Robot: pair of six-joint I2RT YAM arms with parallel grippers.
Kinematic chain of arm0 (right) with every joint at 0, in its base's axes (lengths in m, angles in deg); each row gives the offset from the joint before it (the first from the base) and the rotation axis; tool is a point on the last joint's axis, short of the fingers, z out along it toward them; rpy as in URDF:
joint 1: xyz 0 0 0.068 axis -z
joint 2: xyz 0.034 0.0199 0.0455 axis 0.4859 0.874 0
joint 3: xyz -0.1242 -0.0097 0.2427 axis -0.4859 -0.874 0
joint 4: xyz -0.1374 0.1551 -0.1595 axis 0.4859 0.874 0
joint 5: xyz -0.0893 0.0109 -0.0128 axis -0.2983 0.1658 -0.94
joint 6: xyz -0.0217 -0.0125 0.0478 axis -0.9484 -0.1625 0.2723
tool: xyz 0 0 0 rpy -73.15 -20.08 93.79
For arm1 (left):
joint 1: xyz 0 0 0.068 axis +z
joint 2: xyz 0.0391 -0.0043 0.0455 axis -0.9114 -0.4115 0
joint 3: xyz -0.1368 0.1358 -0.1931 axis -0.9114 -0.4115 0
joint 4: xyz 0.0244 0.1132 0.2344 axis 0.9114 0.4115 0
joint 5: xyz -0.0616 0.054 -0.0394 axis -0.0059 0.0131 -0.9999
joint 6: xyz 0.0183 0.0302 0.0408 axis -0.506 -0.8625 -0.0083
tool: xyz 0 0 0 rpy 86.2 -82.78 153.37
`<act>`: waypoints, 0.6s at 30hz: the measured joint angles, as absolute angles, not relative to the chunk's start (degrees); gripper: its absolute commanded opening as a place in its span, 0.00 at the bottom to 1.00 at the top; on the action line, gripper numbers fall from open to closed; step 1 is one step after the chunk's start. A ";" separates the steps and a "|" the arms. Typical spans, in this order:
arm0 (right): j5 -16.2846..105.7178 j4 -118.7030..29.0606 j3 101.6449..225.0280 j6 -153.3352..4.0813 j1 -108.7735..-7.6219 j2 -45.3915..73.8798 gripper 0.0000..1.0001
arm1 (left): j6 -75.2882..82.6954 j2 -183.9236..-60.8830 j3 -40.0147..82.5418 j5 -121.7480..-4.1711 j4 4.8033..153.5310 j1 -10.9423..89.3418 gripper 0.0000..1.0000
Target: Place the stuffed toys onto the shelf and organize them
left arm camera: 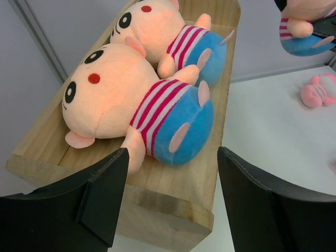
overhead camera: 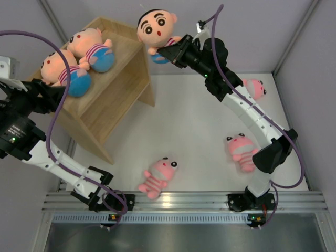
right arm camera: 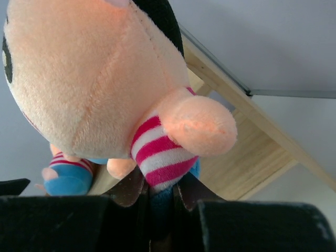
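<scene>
The shelf (overhead camera: 123, 71) stands at the far left of the table (overhead camera: 199, 121), and two boy dolls lie side by side on its top board, touching each other. The near boy (overhead camera: 63, 68) and the far boy (overhead camera: 88, 44) both lie on their backs, faces towards the left wall, with their blue shorts pointing right. The left gripper (left arm camera: 170, 197) hovers just off the shelf's near left end. Its fingers (left arm camera: 100, 199) are spread wide apart with nothing between them, and the near boy lies just ahead of them. The right gripper (overhead camera: 169, 52) is clamped on the lower body of a third boy (overhead camera: 156, 25). It holds him in the air just beside the shelf's far right corner, head up and face towards the top camera. On the right wrist view, the fingers (right arm camera: 128, 189) pinch his striped shirt and shorts. Three pink animals lie well apart on the table: one near the front (overhead camera: 157, 176), one beside the right arm (overhead camera: 240, 149), and one partly hidden behind that arm (overhead camera: 255, 86).
</scene>
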State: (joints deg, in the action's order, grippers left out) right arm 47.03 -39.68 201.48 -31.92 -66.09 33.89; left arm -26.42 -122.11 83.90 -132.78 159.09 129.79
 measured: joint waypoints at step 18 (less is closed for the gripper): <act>30.38 -37.71 196.82 -47.86 -71.57 26.94 0.00 | -28.54 -128.88 83.42 -128.94 159.22 128.79 0.75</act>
State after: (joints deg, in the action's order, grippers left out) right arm 30.38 -37.71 196.82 -47.86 -71.57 26.94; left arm -28.54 -128.88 83.42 -128.94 159.22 128.79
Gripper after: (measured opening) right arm 0.111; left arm 0.742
